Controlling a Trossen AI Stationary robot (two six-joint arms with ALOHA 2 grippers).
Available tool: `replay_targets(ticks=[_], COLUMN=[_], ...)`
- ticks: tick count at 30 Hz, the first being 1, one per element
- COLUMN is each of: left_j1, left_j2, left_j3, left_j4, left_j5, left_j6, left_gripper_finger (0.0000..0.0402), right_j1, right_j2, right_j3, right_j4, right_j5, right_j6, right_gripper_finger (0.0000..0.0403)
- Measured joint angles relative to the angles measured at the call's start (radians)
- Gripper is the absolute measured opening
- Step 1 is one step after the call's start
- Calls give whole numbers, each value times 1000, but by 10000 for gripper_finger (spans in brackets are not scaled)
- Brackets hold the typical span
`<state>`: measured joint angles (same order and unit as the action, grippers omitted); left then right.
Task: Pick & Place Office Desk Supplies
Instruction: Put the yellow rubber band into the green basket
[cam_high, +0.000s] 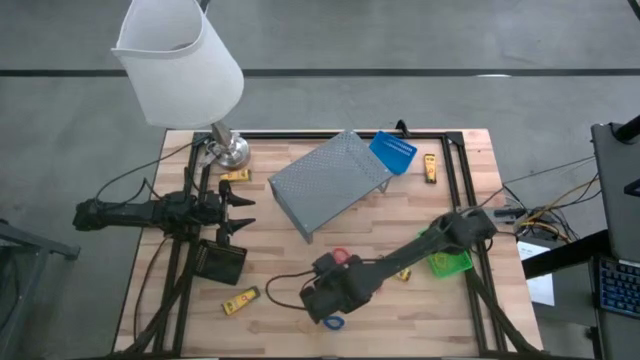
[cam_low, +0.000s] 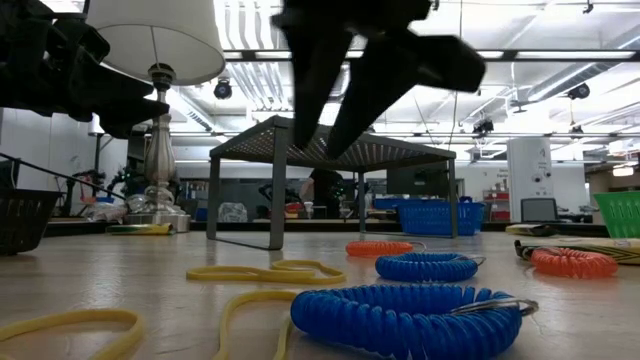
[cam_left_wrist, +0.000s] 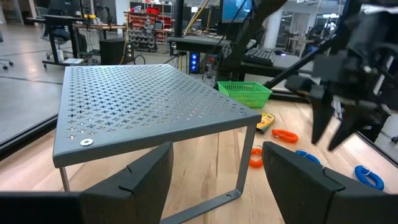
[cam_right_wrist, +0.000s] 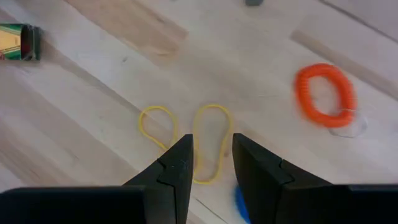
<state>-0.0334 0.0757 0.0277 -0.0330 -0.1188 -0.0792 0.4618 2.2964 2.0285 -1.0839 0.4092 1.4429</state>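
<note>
Just below the right gripper, its jaws slightly apart and empty, lie two thin yellow rubber-band loops on the wood; one orange coil ring sits off to one side. Left gripper hangs partly open.

Tabletop: pale wood grain. Riser shelf: grey, perforated cross pattern. Bins: green, blue, black. Coil loops: blue, orange-red. Thin loop: yellow. Oblong piece: yellow with dark marks. Lamp shade: white. Both arms dark.
</note>
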Motion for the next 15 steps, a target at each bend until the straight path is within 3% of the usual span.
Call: replay_targets(ticks=[7,15], left_j1=[0,0], left_j2=[0,0], left_j3=[0,0], left_j4=[0,0], left_j5=[0,0], left_j6=[0,0], left_gripper_finger=[253,253], right_j1=[0,0], right_j2=[113,155], right_j3=[143,153], right_j4=[-141,-142], right_j5=[-18,-34], right_j6=[79,147], right_gripper_finger=[107,107])
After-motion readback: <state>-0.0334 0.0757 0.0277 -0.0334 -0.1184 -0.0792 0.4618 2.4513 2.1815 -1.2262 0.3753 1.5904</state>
